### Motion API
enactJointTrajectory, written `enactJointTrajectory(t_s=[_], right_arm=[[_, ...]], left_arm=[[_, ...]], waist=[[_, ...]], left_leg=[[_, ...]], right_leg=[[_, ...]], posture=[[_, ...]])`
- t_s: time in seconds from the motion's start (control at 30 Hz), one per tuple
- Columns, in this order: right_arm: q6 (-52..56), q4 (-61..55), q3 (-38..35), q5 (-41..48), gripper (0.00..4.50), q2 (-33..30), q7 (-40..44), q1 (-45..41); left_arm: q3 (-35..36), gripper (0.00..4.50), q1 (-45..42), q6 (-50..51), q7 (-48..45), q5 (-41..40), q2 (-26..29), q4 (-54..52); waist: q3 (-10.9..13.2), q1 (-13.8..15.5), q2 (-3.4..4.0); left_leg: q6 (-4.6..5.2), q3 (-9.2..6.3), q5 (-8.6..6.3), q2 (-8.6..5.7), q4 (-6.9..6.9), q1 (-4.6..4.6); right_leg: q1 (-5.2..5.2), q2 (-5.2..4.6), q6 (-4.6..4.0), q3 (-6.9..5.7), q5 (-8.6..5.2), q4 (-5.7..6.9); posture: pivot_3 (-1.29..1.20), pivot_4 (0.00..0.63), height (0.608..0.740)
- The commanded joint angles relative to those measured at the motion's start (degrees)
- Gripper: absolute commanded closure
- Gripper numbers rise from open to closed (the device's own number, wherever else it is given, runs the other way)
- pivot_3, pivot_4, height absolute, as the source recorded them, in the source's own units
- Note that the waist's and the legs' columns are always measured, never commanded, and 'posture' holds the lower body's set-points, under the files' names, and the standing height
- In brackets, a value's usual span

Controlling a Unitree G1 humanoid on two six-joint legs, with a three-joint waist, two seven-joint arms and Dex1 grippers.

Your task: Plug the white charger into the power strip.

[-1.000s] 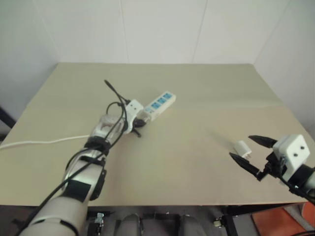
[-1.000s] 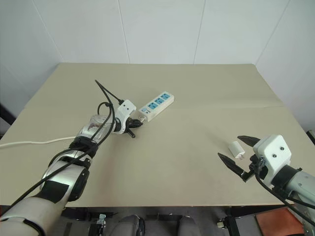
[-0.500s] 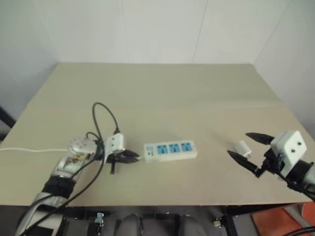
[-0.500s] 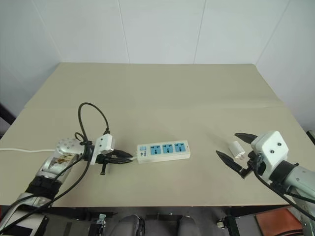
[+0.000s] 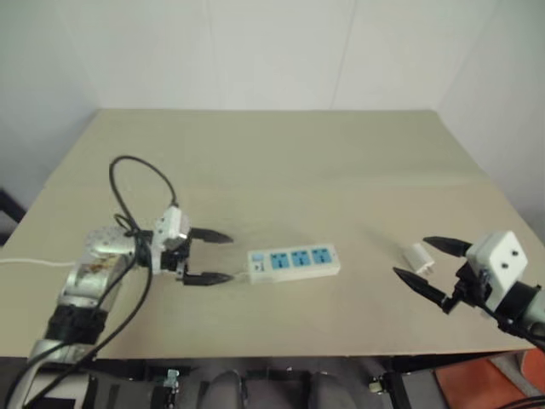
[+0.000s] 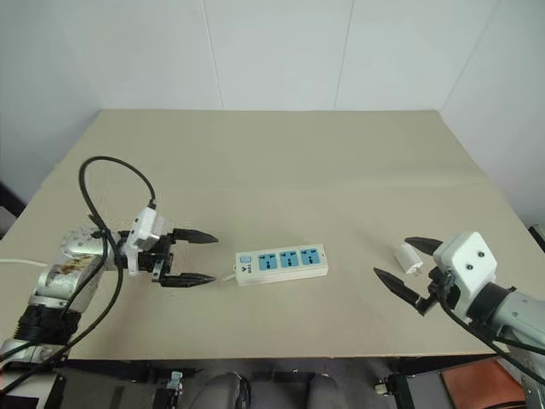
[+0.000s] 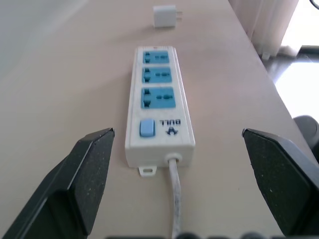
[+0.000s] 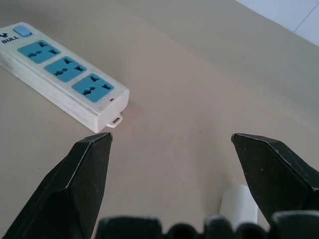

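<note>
**On the table: charger and strip, both loose, both grippers empty**

Head views. Near the table's (image 6: 281,162) front edge lies the strip (image 6: 282,262), flat, sockets up, its switch end toward the left gripper (image 6: 199,256). That gripper sits just beside the switch end, jaws spread wide, holding nothing. Well apart to the right lies the charger (image 6: 410,258), below the spread jaws of the right gripper (image 6: 404,268), not gripped.

Left wrist view. Strip (image 7: 159,99) seen lengthwise, three blue sockets, blue switch and cord nearest; charger (image 7: 165,16) beyond its far end, prongs sticking out sideways. Fingers (image 7: 84,172) stand far apart.

Right wrist view. Charger (image 8: 240,209) pale and rounded, low between the open fingers (image 8: 82,179); strip (image 8: 65,77) farther off.

Handling, judged. Charger: light, rigid, smooth plastic, likely slippery; take it across two flat opposite sides, prongs left clear. Strip: light, stiff, prone to slide when pushed; worth bracing at the switch end.
</note>
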Motion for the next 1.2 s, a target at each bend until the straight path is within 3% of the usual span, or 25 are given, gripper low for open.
enactJointTrajectory(t_s=[0.03,0.33,1.2], right_arm=[[-0.1,-2.6,-2.0,0.7,0.00,-0.7,-0.8,-0.5],[0.7,-3.4,-3.0,1.3,0.00,-1.2,-0.7,-0.9],[1.3,-4.1,-3.5,3.6,0.00,-1.5,-0.6,-1.4]], left_arm=[[-1.2,0.03,-1.3,-5.3,3.6,1.4,-6.0,0.9],[-5.7,0.03,-4.3,-15.4,0.6,6.7,-13.6,15.6],[-7.7,0.03,-7.0,-25.2,5.0,14.6,-18.6,31.1]], waist=[[0.0,0.3,0.02],[0.0,-0.3,0.00],[-0.1,0.1,0.07]], left_leg=[[0.00,0.00,0.00,-0.03,0.01,0.01],[0.01,0.02,0.00,-0.04,0.02,0.02],[0.01,0.00,0.00,-0.04,0.03,0.05]], right_leg=[[0.04,-0.01,0.01,-0.01,0.00,-0.01],[-0.01,0.03,-0.01,0.05,0.02,0.02],[0.06,0.01,0.00,0.02,0.02,0.01]], posture=[[0.00,0.150,0.740],[0.00,0.150,0.740],[0.00,0.150,0.740]])
